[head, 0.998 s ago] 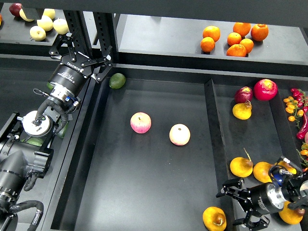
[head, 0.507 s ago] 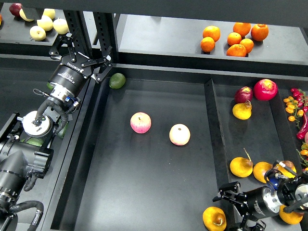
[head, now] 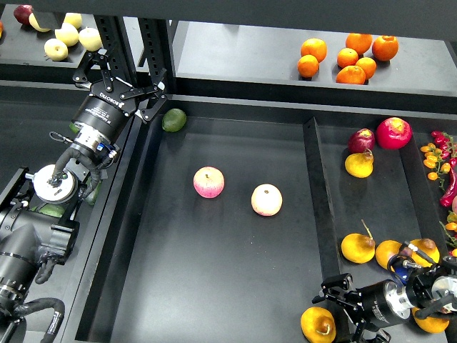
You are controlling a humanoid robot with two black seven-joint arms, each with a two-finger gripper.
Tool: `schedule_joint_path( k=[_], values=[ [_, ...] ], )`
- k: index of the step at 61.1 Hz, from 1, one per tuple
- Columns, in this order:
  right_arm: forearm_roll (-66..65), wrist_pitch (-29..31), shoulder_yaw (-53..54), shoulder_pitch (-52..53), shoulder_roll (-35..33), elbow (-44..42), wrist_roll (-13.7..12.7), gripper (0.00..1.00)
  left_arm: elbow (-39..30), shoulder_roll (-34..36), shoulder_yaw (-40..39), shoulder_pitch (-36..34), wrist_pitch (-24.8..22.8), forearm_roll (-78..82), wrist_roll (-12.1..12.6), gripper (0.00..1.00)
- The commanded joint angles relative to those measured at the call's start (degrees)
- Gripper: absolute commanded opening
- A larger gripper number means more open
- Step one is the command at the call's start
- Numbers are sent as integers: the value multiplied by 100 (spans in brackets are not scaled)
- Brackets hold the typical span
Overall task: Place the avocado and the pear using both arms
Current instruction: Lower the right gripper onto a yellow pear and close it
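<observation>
A green avocado [head: 173,119] lies in the far left corner of the middle tray [head: 228,286]. My left gripper [head: 121,80] is open and empty, just left of the avocado over the tray's left wall. A yellow-orange lumpy pear [head: 318,324] with a brownish dimple lies in the tray's front right corner, against the divider [head: 319,193]. My right gripper [head: 344,309] is open, low over the divider, just right of the pear. I cannot tell whether it touches the pear.
Two pink-yellow apples [head: 208,182] [head: 266,199] lie mid-tray. Oranges [head: 348,56] sit on the back shelf, pale fruit [head: 68,34] on the far left shelf. The right tray holds yellow fruit and red fruit; small peppers [head: 437,153] lie beyond its right wall. Dark green fruit [head: 50,211] lies under my left arm.
My right gripper has moved left and down, closer to the pear at the tray's front right corner. The left arm and the avocado have not moved.
</observation>
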Motion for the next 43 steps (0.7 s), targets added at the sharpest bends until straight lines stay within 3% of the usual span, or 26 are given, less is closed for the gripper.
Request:
schedule_joint_path(
  k=[1, 22, 43],
  values=[
    [-1, 0, 7, -39, 20, -1, 0, 87, 0, 0, 0, 0, 0, 0, 0, 100],
    [-238, 0, 95, -127, 64, -106, 0, 73, 0, 0, 0, 9, 0, 9, 0, 100],
    [-238, 0, 289, -285, 257, -282, 0, 45, -9, 0, 0, 44, 0, 9, 0, 100]
  ],
)
